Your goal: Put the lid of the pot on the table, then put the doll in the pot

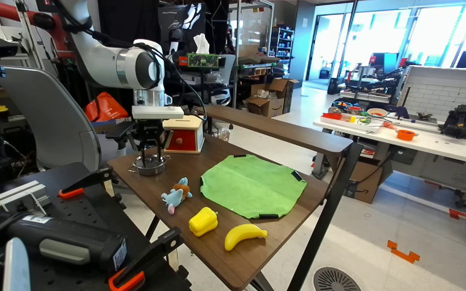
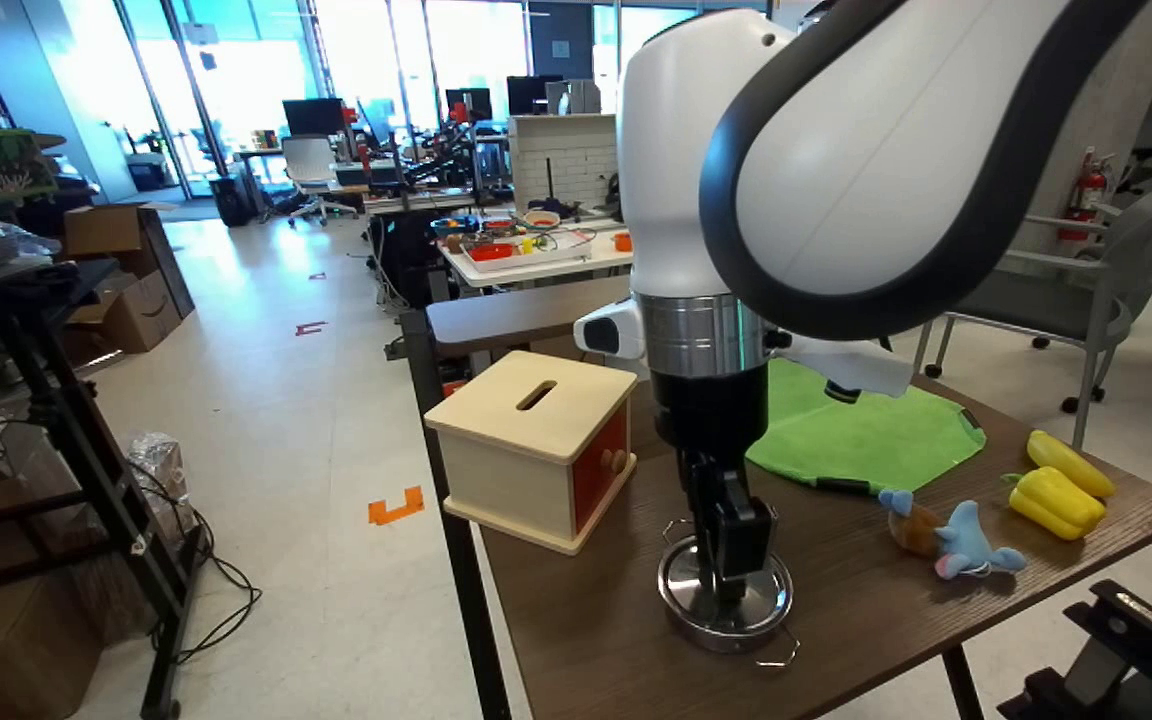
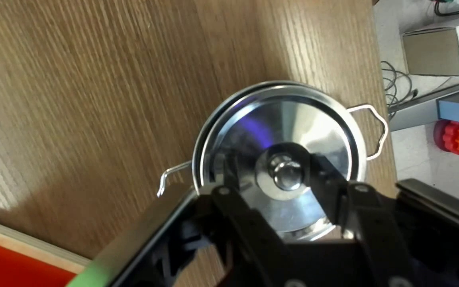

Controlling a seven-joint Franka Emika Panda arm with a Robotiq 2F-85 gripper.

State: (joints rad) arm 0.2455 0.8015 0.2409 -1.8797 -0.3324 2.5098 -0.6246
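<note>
One brown table [image 1: 185, 163] over pale floor [image 1: 372, 230], empty tool [image 1: 151, 162], jaws apart around lid knob [image 3: 288, 175].

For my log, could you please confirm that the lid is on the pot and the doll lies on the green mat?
Not quite: the doll lies beside the green mat, on the brown table, as both exterior views show. The lid is on the pot.

Silver pot [image 1: 151, 171], blue-brown doll [image 1: 176, 196], brown table [image 1: 185, 165]

A yellow banana [image 1: 243, 233] lies near a yellow pepper [image 1: 203, 222], well apart from a red-fronted wooden box [image 2: 534, 460].
</note>
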